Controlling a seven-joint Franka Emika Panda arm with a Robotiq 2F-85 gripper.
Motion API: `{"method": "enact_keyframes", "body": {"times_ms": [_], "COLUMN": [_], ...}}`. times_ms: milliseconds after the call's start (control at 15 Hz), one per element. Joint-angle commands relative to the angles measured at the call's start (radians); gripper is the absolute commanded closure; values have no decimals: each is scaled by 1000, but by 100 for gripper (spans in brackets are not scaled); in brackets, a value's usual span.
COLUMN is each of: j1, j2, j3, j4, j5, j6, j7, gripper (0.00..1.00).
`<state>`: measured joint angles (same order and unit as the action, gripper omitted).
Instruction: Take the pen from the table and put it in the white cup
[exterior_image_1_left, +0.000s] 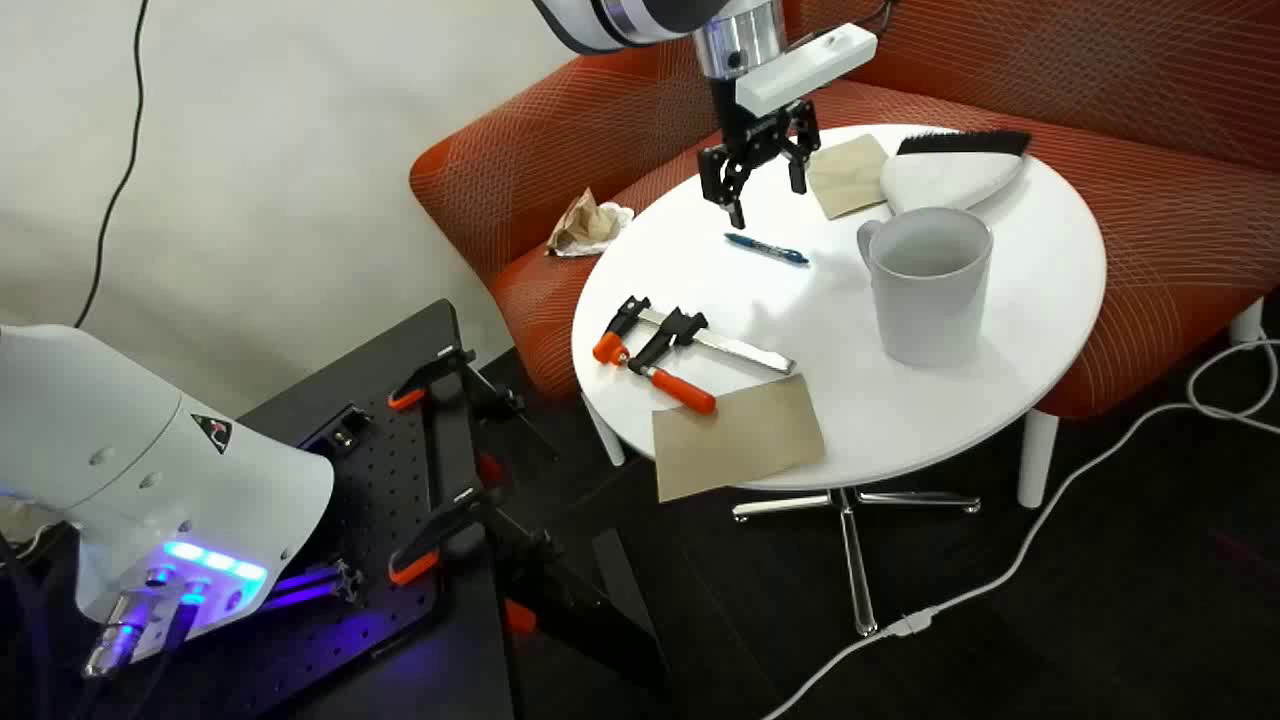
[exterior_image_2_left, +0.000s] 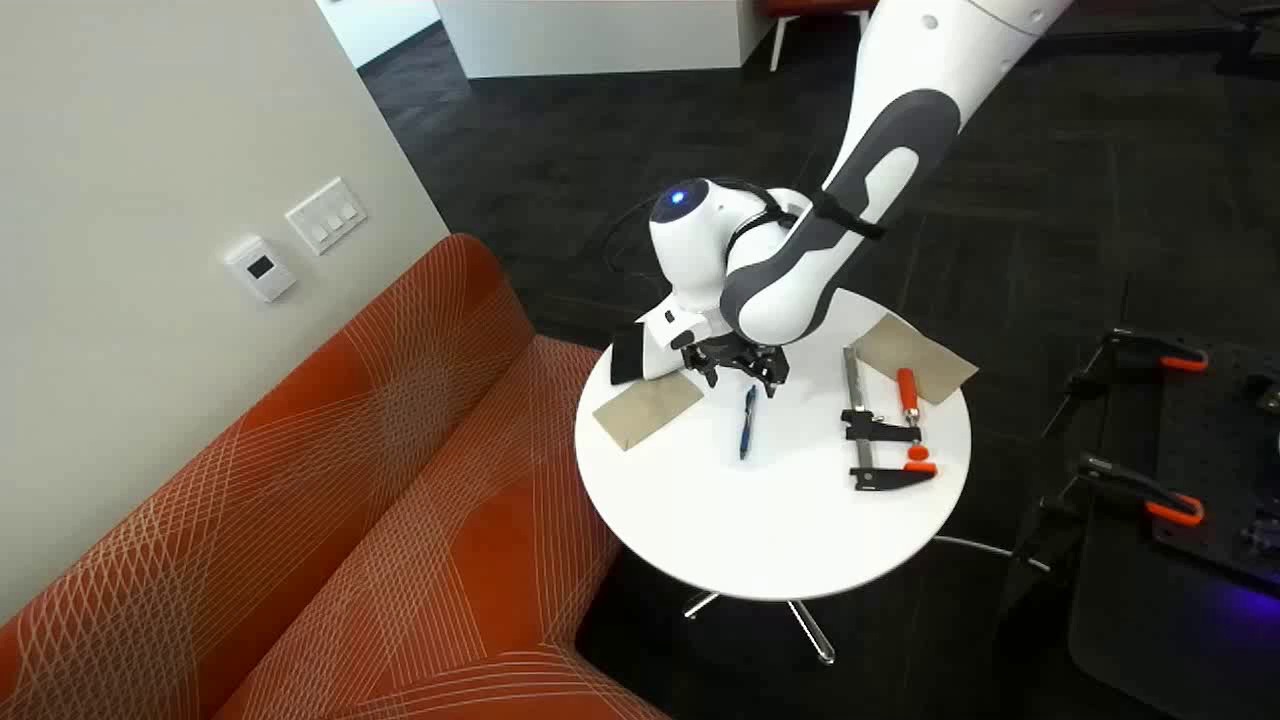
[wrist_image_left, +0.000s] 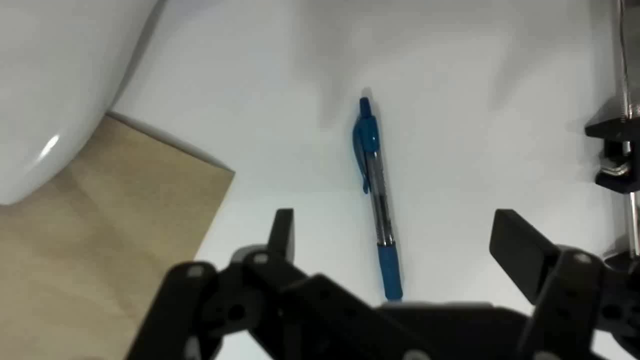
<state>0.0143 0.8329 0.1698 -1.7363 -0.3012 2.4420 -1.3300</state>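
Nearest, at left in an exterior view, stood the robot's base (exterior_image_1_left: 200, 460); to its right the pincer (exterior_image_1_left: 767, 204) hung spread above the tabletop (exterior_image_1_left: 835, 310), where the pen (exterior_image_1_left: 766, 248) lay. Closing too high risked missing something so slim, and an off-centre touch might roll it away. Farther right, the white cup (exterior_image_1_left: 930, 310) stood upright, no contents showing, its inner floor hidden.

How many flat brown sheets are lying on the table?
2. One brown sheet lies by the black-bristled brush; the other brown sheet is by the orange-handled clamp, hanging partly over the edge of the table. Another could be hidden under the brush.
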Motion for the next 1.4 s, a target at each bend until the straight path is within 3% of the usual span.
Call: {"method": "enact_keyframes", "body": {"times_ms": [0,1067,1333], "j1": [7,7,3], "j2": [1,1,33], "j3": [-7,-7,-6], "j4": [3,6,26], "j5": [9,9,-2], "j6": [-1,-1,56], "j7": [-5,-5,-23], "gripper": [0,0,0]}}
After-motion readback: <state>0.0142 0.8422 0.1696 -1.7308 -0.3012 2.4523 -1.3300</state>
